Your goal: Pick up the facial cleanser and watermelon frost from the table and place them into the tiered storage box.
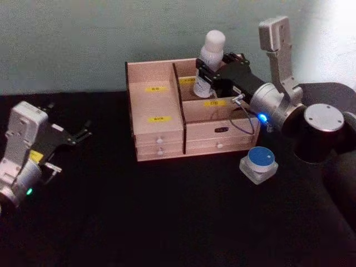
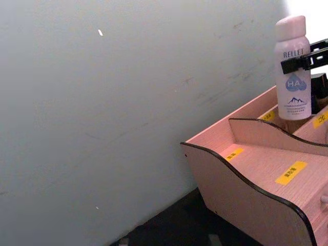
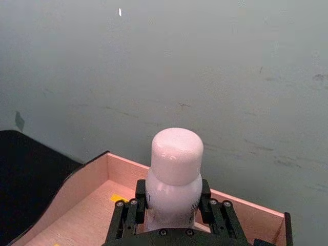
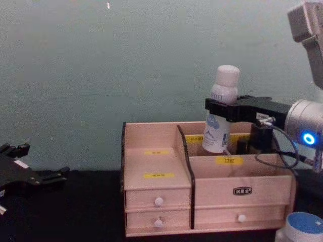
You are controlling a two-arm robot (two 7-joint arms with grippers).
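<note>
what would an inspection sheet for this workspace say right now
surface: black table top, bare in front of the box
job's things: facial cleanser slightly tilted, its base down in the rear right compartment of the tiered storage box, cannot tell if it rests on the floor; watermelon frost on the table by the box's front right corner, not yet stowed
clutter: nothing seen
grippers: right claw shut on the facial cleanser's body; left claw open, holding nothing, off to the box's left
cables: thin cable looped at the right wrist, close above the box's right side
surroundings: plain pale wall behind the table
</note>
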